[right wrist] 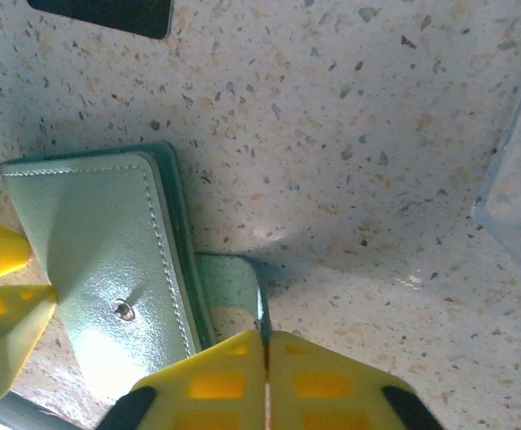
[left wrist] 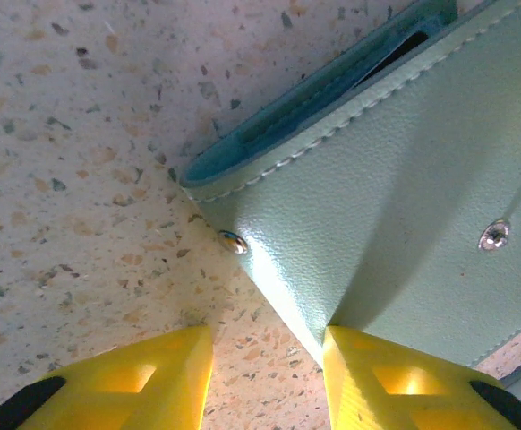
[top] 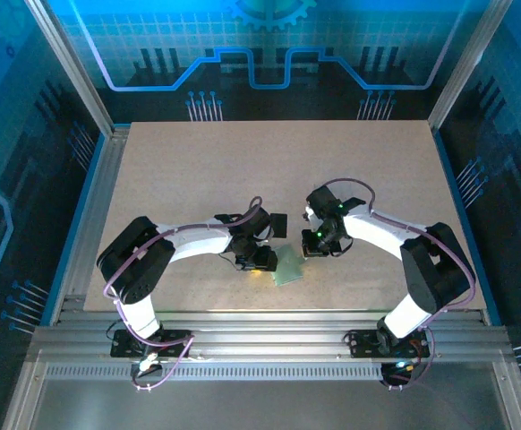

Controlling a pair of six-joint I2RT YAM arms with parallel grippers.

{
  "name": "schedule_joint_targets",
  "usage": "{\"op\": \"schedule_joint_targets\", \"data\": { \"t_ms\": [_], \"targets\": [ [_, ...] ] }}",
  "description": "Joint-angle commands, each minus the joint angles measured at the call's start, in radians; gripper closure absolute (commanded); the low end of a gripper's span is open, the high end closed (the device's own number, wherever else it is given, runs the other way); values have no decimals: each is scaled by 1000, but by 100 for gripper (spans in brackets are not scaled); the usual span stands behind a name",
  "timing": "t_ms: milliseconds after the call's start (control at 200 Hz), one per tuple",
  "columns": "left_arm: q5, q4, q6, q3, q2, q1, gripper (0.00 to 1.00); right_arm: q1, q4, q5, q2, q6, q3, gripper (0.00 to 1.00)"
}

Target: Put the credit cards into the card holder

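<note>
The pale green card holder [top: 287, 266] [left wrist: 395, 179] [right wrist: 90, 242] lies on the table between both grippers, its teal-lined mouth slightly open. My right gripper [right wrist: 265, 336] [top: 312, 246] is shut on the end of the holder's green closing strap [right wrist: 229, 287]. The strap sticks out from the holder's side, with its end bent up. A black credit card [right wrist: 108, 13] lies flat on the table beyond the holder. My left gripper [left wrist: 265, 336] [top: 265, 262] is open at the holder's corner, with its right finger [left wrist: 377, 376] against the holder's edge and table showing in the gap.
A clear crinkly plastic pouch [right wrist: 520, 179] lies on the speckled table [top: 198, 170] to the right in the right wrist view. A metal frame rail [top: 269, 322] runs along the table's near edge, just below both grippers.
</note>
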Motion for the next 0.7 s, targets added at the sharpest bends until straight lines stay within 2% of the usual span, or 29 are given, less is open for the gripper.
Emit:
{"op": "schedule_joint_targets", "data": {
  "t_ms": [0, 45, 340, 695],
  "targets": [
    [-19, 17, 5, -29, 38, -5, 61, -12, 5, -41, -19, -3, -10, 97],
    [-18, 21, 5, -29, 40, -6, 61, -11, 4, -48, -29, -4, -10, 100],
    [-37, 8, 9, 7, 85, -9, 62, 23, 3, -88, -82, -15, 8, 100],
    [-46, -10, 9, 47, 111, -21, 63, 135, -7, -51, 45, -23, 86, 100]
  ]
}}
